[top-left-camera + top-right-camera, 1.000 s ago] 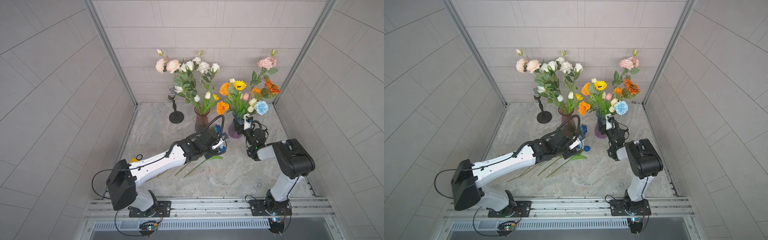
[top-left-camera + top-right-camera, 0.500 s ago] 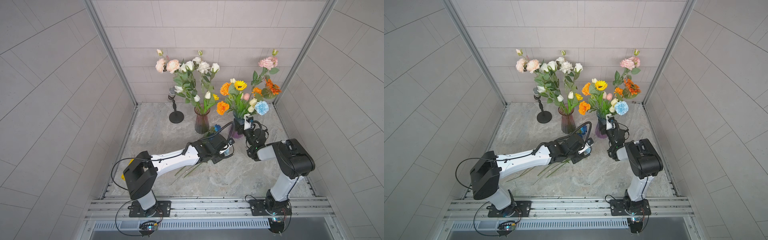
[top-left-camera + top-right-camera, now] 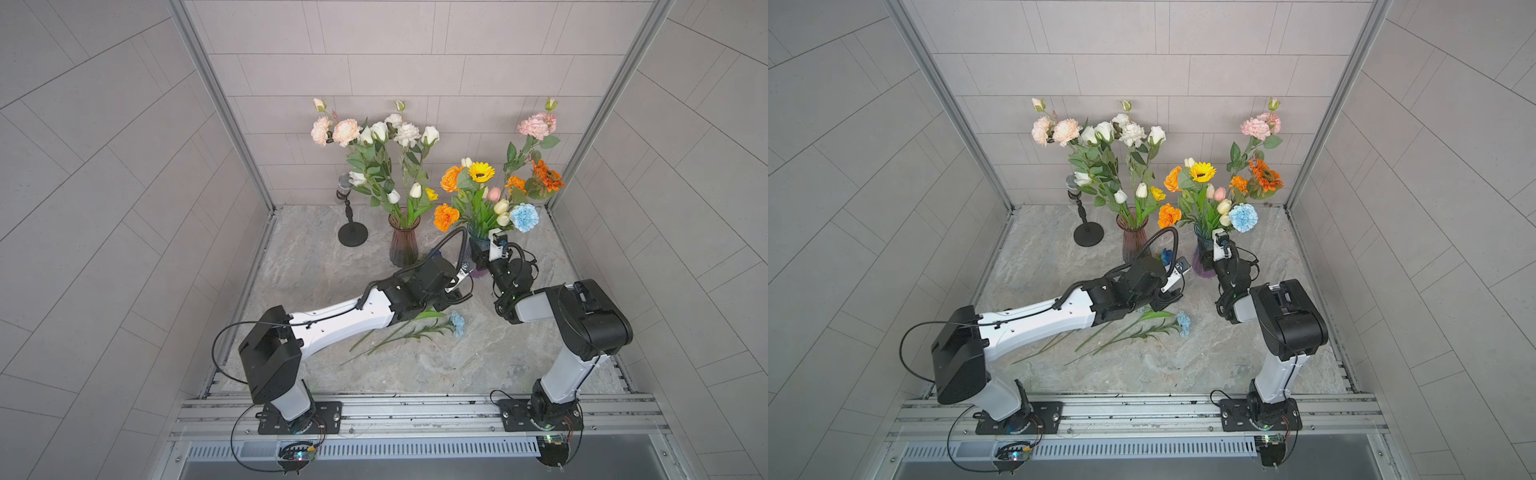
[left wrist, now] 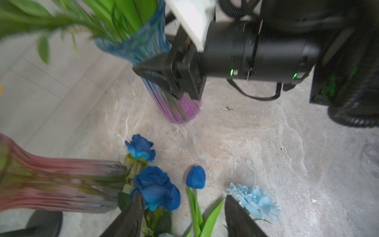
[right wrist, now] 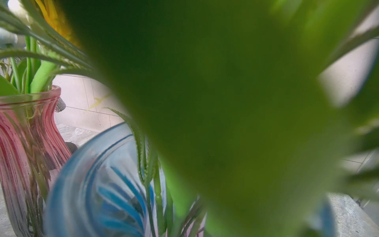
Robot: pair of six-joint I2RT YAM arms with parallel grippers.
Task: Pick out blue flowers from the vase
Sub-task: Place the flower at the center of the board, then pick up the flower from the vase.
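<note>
Near a top view's centre the blue flowers lie stems lower-left, heads upper-right, below the left gripper, spread wide and empty; the right gripper clasps the blue-purple vase.

This is a purpose-built robot test cell in a lab, not a lived-in room. Grey tiled panels close it in on three sides, joined by bare aluminium posts. A marble-patterned desk fills the floor of the booth. Along its front edge runs an aluminium rail with two robot arms bolted on, the left arm and the right arm, loose cables trailing. A microphone stand, a pink vase and a blue-and-purple vase of artificial blooms are staged props.
</note>
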